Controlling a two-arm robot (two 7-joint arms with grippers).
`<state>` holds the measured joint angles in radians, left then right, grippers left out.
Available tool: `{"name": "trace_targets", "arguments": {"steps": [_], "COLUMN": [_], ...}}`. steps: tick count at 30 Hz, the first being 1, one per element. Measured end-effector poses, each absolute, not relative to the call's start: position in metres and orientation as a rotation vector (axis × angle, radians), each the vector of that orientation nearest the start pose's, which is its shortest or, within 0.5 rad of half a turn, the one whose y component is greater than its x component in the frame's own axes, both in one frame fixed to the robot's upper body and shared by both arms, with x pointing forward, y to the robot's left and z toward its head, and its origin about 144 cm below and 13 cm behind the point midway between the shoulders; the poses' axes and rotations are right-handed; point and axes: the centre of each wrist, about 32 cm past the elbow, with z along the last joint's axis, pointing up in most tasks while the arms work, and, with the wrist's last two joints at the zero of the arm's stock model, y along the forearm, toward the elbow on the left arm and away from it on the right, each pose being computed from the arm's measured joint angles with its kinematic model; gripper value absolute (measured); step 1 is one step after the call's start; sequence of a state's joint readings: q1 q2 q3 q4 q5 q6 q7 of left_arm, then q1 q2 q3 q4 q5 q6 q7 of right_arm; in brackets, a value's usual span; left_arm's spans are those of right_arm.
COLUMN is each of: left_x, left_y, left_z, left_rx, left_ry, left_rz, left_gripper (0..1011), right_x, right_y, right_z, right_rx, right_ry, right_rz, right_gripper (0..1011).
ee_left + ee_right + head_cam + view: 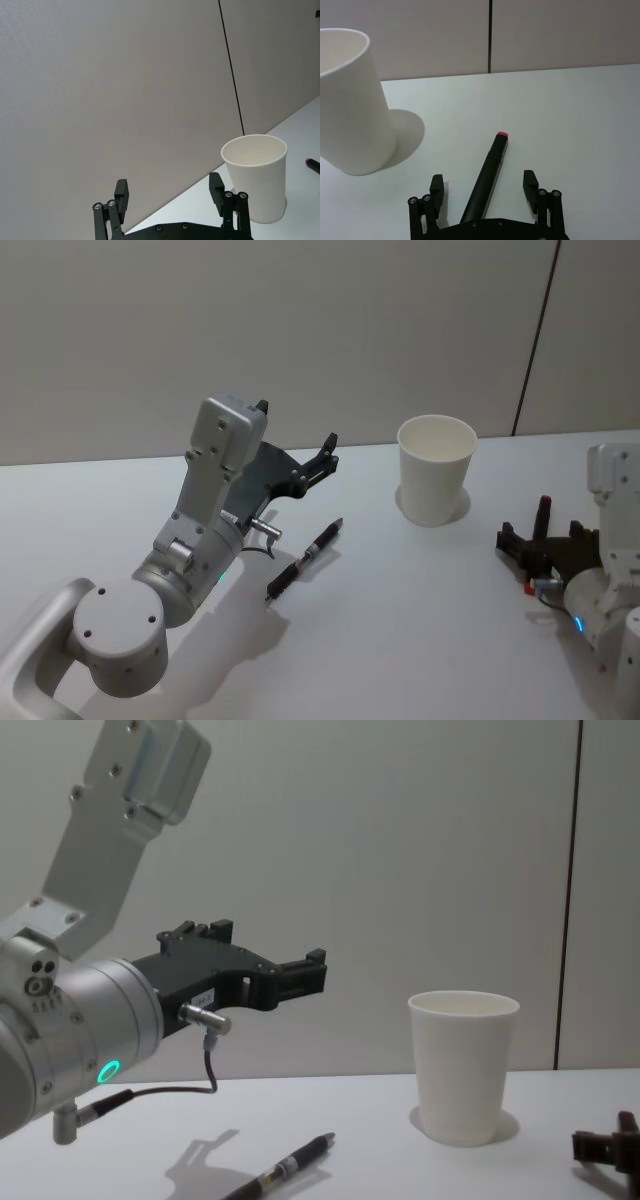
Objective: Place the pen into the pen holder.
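On the white table [400,640] stands a plain white paper cup [436,470], upright, open top up. Well to its left lies a thin black and silver pen [305,560], flat on the table & apart from the cup. Above and just behind that pen the left gripper [322,458] hangs in the air, fingers spread wide, holding nothing. Low at the table's right side sits the right gripper [545,535], near the cup but not touching it, fingers spread too. A 2nd one, a thick black pen with a red end [544,512], lies btwn them.

Right wrist view, up close: the fingers [529,181] stand clear of the thick pen [497,147] on both sides, red end pointing away from the gripper [483,180]. Its back end goes under the gripper body; can't tell what holds it there.

Chest view, side on: the left gripper [312,975] is high over the thin pen [290,1165], a bit above the cup's [462,1065] rim.

Left wrist view: the cup [255,175] is ahead, past one finger [216,187], w/ the red end [311,164] just beside it
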<state>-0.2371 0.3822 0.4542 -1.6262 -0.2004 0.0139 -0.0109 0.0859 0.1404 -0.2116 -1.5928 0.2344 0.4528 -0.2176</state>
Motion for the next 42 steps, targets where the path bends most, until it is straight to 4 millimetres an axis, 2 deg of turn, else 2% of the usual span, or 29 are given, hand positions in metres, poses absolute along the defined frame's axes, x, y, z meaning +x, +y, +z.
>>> {"name": "trace_targets", "arguments": {"steps": [10,12,21,24,25,31,32,34,36,38,42], "left_x": [0.4920,0.4920,0.4920,0.4920,0.4920,0.4920,0.4920,0.4920,0.4920,0.4920,0.4920], "left_y": [0.1984,0.1984,0.1984,0.1984,0.1984,0.1984,0.1984,0.1984,0.1984,0.1984,0.1984], "left_z": [1.2044,1.2044,1.2044,1.2044,1.2044,1.2044,1.2044,1.2044,1.2044,1.2044,1.2044], "left_rx": [0.061,0.061,0.061,0.061,0.061,0.061,0.061,0.061,0.061,0.061,0.061], "left_ry": [-0.268,-0.268,-0.268,-0.268,-0.268,-0.268,-0.268,-0.268,-0.268,-0.268,-0.268], "left_rz": [1.124,1.124,1.124,1.124,1.124,1.124,1.124,1.124,1.124,1.124,1.124], "left_gripper": [1001,1001,1001,1001,1001,1001,1001,1001,1001,1001,1001], "right_x": [0.4748,0.4746,0.4742,0.4741,0.4741,0.4739,0.4739,0.4738,0.4738,0.4738,0.4737], "right_y": [-0.1981,-0.1979,-0.1976,-0.1975,-0.1974,-0.1973,-0.1973,-0.1972,-0.1971,-0.1971,-0.1971], "right_z": [1.1673,1.1673,1.1676,1.1676,1.1676,1.1676,1.1676,1.1677,1.1677,1.1677,1.1676], "right_rx": [-0.313,-0.315,-0.318,-0.319,-0.319,-0.320,-0.320,-0.320,-0.320,-0.320,-0.320], "right_ry": [0.296,0.297,0.296,0.296,0.296,0.296,0.296,0.296,0.296,0.296,0.295], "right_rz": [-1.546,-1.549,-1.553,-1.554,-1.555,-1.556,-1.556,-1.556,-1.556,-1.556,-1.556], "right_gripper": [1001,972,747,649,589,425,363,328,242,190,172]}}
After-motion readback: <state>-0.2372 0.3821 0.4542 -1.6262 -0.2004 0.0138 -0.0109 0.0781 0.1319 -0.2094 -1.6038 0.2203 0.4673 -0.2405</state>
